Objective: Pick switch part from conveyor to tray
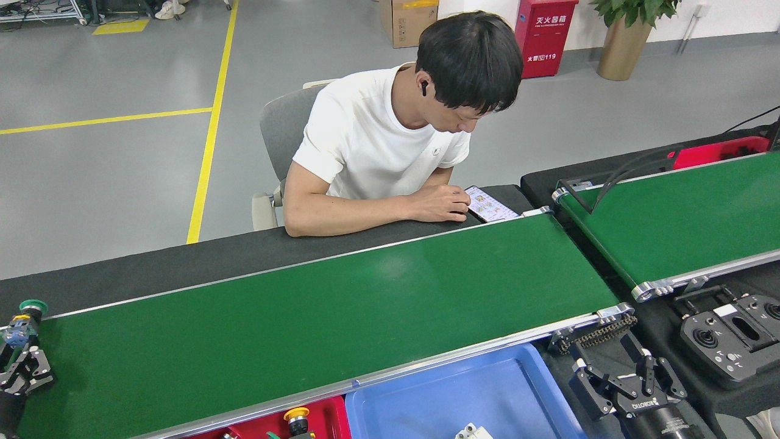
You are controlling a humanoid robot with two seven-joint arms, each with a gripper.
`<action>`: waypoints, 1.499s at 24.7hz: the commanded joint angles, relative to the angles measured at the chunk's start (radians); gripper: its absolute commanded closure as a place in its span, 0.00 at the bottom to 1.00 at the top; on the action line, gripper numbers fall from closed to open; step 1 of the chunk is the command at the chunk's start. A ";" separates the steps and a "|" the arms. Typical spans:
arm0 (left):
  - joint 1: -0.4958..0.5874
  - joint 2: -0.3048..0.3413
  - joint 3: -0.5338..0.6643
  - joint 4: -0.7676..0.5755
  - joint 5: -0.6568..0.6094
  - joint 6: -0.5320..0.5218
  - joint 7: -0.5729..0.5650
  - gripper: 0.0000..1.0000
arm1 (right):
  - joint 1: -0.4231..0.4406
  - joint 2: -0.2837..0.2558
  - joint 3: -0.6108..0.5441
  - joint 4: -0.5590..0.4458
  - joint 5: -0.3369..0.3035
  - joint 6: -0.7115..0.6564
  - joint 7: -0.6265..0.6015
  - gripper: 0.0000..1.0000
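At the left edge of the head view, the left gripper (23, 360) is seen over the near end of the long, glossy dark-green conveyor (329, 317) with silver side rails, its black fingers pinched on a switch part (24, 320) with a green mushroom cap and a blue-and-yellow body, which is held upright above the fingers. Below the conveyor's near rail, a corner of the shallow red plastic tray (332, 414) is visible at the bottom edge, and a yellow-capped push-button part (297, 419) is seen standing in it. Just beside the tray, a shallow blue plastic bin (487, 390) is placed, with a small white part (470, 432) lying in it. At the lower right, the right gripper (627, 384) is held over the black table with its black fingers spread apart and nothing between them. Across the conveyor, a seated person in a white T-shirt (378, 140) is leaning over a phone (490, 205)
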 commanded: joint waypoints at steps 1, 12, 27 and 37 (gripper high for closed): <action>0.034 0.008 0.028 -0.079 0.005 0.006 0.003 0.95 | -0.008 -0.009 -0.002 -0.009 -0.004 -0.003 -0.006 0.02; 0.664 -0.141 0.084 -1.008 0.042 -0.064 -0.005 0.93 | -0.008 -0.009 -0.015 -0.009 -0.005 -0.001 -0.002 0.02; 0.643 -0.146 -0.202 -1.008 -0.162 -0.466 0.103 0.75 | -0.019 -0.103 0.074 -0.039 -0.070 0.169 0.008 0.02; 0.650 -0.247 -0.099 -1.008 -0.156 -0.465 0.093 0.00 | -0.077 -0.230 0.355 -0.062 -0.135 0.402 -0.058 0.02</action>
